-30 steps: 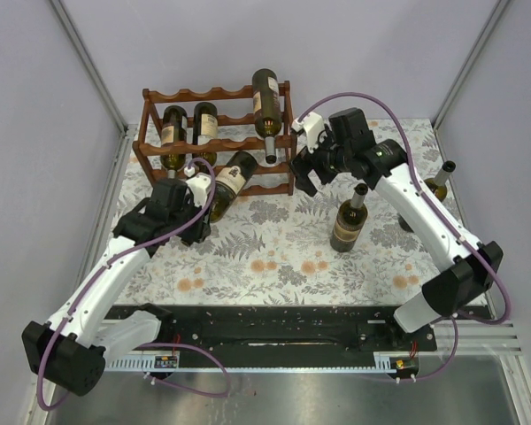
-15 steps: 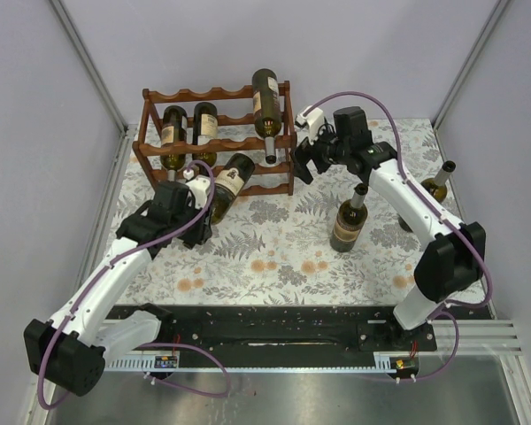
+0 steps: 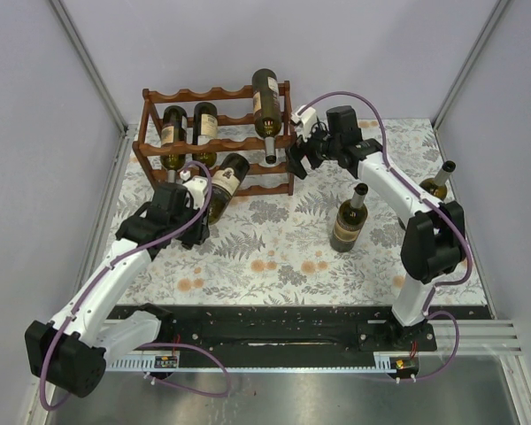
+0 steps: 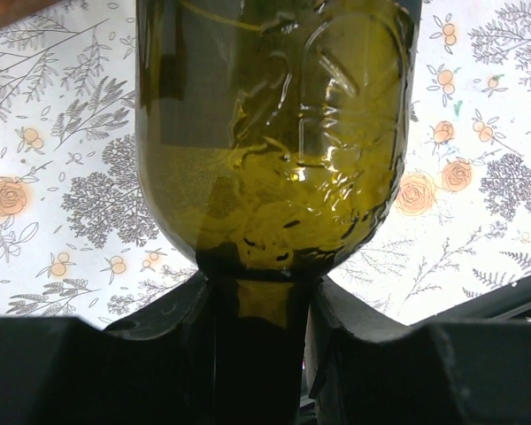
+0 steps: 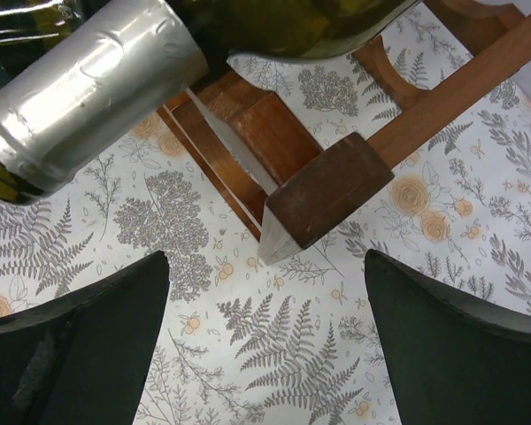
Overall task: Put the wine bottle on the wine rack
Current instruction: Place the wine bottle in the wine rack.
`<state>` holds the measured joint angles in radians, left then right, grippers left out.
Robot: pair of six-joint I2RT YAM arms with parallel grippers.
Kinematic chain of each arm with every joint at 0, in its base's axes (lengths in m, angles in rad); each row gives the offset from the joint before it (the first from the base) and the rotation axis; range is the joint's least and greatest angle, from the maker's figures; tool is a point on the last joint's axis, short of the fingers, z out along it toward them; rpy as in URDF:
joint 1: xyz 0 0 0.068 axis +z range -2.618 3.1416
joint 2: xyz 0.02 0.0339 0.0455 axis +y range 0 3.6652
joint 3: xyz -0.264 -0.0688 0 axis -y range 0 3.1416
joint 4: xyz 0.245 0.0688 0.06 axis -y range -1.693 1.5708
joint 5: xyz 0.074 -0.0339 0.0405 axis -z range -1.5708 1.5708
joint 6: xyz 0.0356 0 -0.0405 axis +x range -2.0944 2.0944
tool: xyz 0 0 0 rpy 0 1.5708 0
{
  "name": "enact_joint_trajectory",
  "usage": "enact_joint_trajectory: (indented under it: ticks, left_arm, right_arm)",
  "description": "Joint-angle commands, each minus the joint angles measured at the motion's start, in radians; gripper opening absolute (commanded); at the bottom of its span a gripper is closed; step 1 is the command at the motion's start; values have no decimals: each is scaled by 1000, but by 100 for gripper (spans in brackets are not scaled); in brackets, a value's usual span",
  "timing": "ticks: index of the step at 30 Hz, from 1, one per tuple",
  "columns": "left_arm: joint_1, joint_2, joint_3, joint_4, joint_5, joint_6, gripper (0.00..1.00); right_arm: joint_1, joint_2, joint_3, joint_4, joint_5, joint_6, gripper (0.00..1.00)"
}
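Two grippers at work by the rack (image 3: 199, 93). Left gripper (image 3: 197, 188) clamped tight on the neck of a green bottle (image 3: 223, 177); in the wrist view, fingers (image 4: 168, 328) pinching that neck just below the shoulder. Bottle tilted, base toward the front of the rack's lower tier; seated on a rail or not, hard to tell. Right gripper (image 3: 299, 159) spread wide and holding nothing, just beside the rack's right end post, above the floral surface (image 3: 274, 257). Lying in the rack: a pair of bottles (image 3: 173, 131) on the middle tier and a top bottle (image 3: 265, 99) at the right end, foil neck toward the right gripper. Upright on the surface: a standing bottle (image 3: 348, 221) near the middle and a far bottle (image 3: 435, 186) behind the right arm.
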<state>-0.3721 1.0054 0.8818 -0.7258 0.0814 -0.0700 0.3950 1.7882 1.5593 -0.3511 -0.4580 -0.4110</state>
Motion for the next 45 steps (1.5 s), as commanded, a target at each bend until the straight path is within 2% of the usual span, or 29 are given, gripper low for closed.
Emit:
enact_joint_trajectory:
  ticks: [1, 13, 19, 32, 41, 45]
  left_arm:
    - [24, -54, 26, 181, -37, -30, 0]
    - [33, -1, 43, 184, 14, -76, 0]
    - [33, 38, 45, 219, 57, -85, 0]
    - [9, 87, 62, 278, 89, -226, 0]
    - [-2, 137, -43, 434, 210, -408, 0]
    - [-4, 130, -63, 462, 199, -403, 0]
  right_arm:
    - [-13, 17, 53, 93, -77, -20, 100]
    - [-18, 46, 19, 188, -274, 35, 99]
    - [-16, 27, 4, 205, -349, 101, 94]
    - [30, -9, -64, 212, -355, 98, 89]
    - [93, -36, -96, 202, -349, 101, 87]
    - [108, -35, -104, 196, -332, 92, 86]
